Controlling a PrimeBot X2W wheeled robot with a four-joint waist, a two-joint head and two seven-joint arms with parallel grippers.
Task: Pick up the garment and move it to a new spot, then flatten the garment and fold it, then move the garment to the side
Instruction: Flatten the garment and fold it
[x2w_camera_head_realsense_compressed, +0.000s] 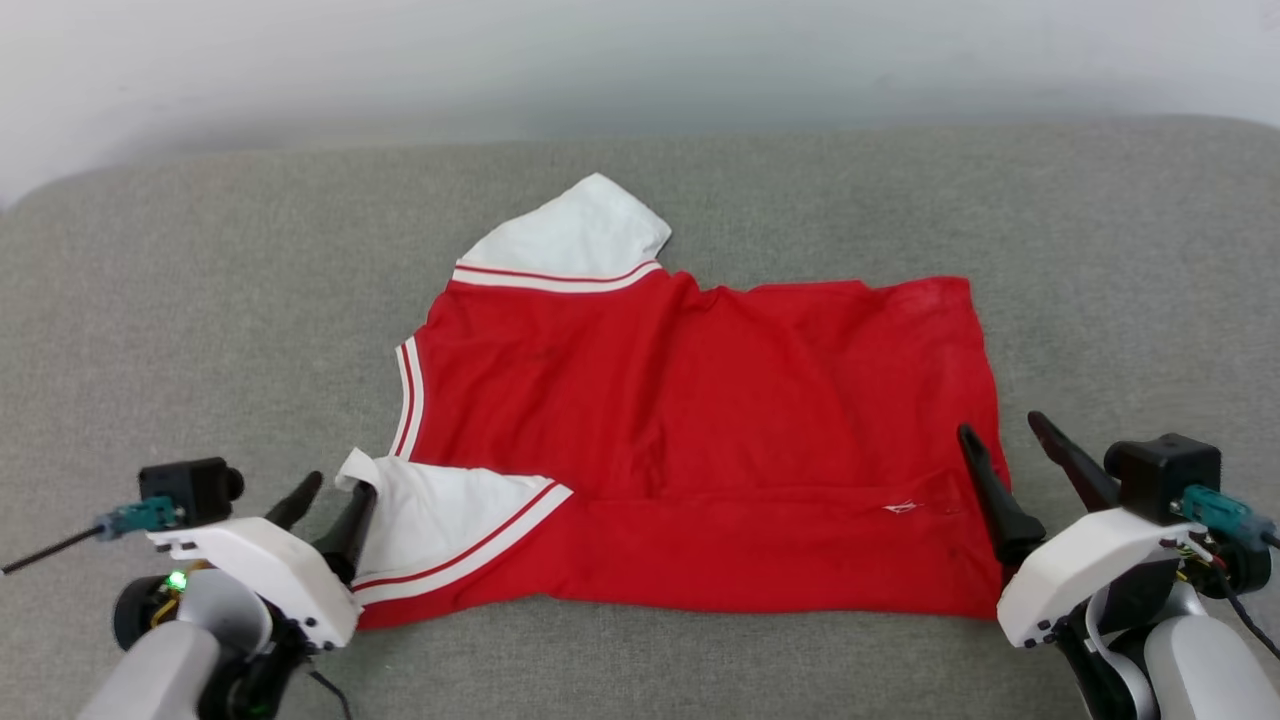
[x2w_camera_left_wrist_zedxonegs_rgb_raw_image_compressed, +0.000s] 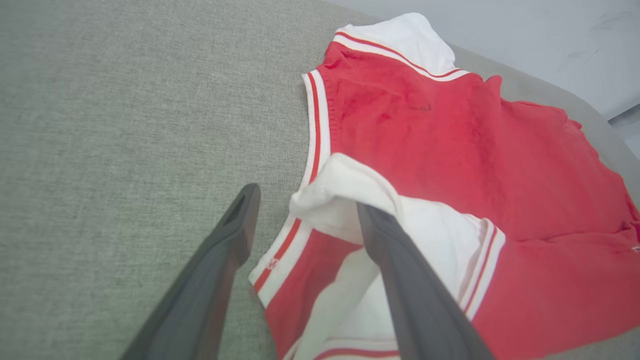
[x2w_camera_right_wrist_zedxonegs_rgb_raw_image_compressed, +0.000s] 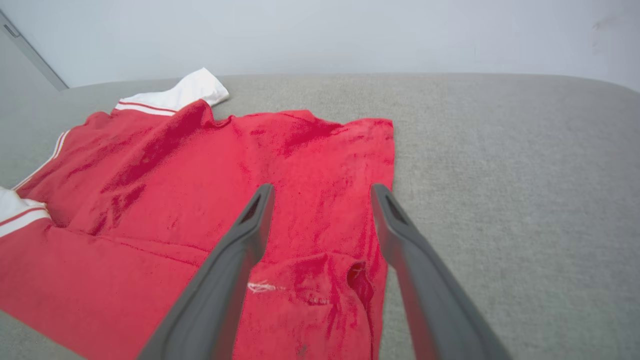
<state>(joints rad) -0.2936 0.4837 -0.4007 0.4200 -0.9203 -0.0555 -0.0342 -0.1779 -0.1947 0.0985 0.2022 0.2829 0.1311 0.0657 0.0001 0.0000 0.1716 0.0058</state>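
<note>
My left gripper (x2w_camera_head_realsense_compressed: 337, 500) and right gripper (x2w_camera_head_realsense_compressed: 1000, 430) stand open at the near corners of the shirt (x2w_camera_head_realsense_compressed: 700, 420): light, floppy cloth, best pinched there.

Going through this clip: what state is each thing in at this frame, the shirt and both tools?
garment: spread on the grey cushion, near long edge folded over onto the body, held by neither tool.
left tool: open, one finger touching the near white sleeve.
right tool: open, straddling the garment's right-hand edge, gripping nothing.
</note>
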